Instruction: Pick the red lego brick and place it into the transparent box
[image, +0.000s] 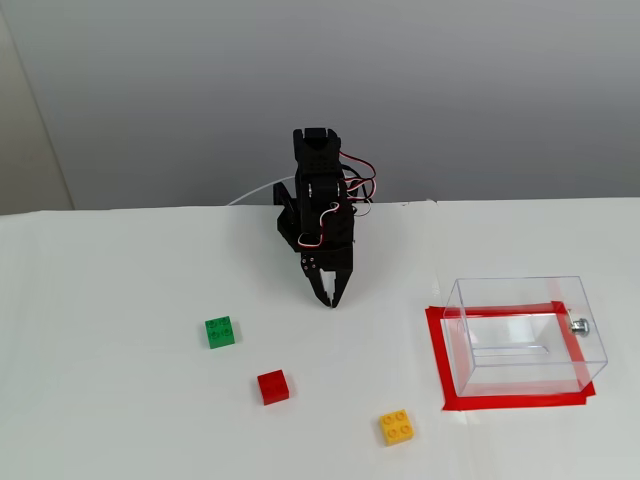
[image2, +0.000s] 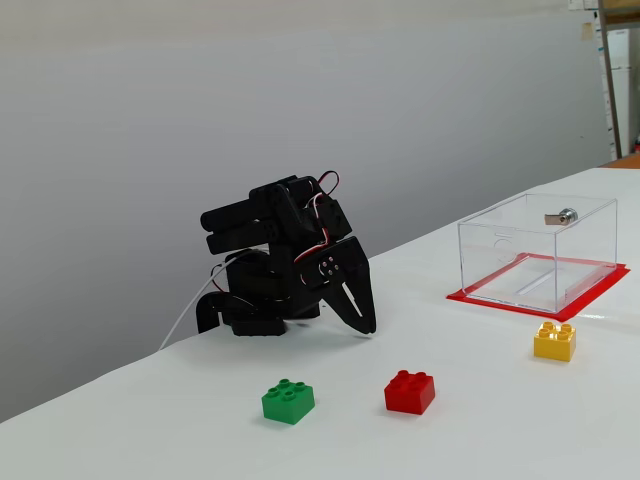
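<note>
Your gripper (image: 332, 298) is folded down w/ tips at the table, fingers pressed together, nothing between them; side-on fixed view shows the same (image2: 366, 325). The arm (image: 318, 195) is tucked up behind it.

Near the tips: the green brick (image: 220, 331), off to the left and a bit toward the camera in the front fixed view. The red lego brick (image: 273, 386) sits nearer still, left of the tips and closer to the camera, flat on the table, studs up, clear of everything; it's apart from the green one (image2: 288, 401) in the side view too (image2: 410, 391). Next the yellow brick (image: 397, 427), right of the tips, nearest the camera.

Farthest out: the transparent box (image: 525, 335), well to the right of your gripper, open top, on a red tape outline (image: 437, 350), silver knob (image: 579, 325) on its far-right wall. Box looks empty inside.
</note>
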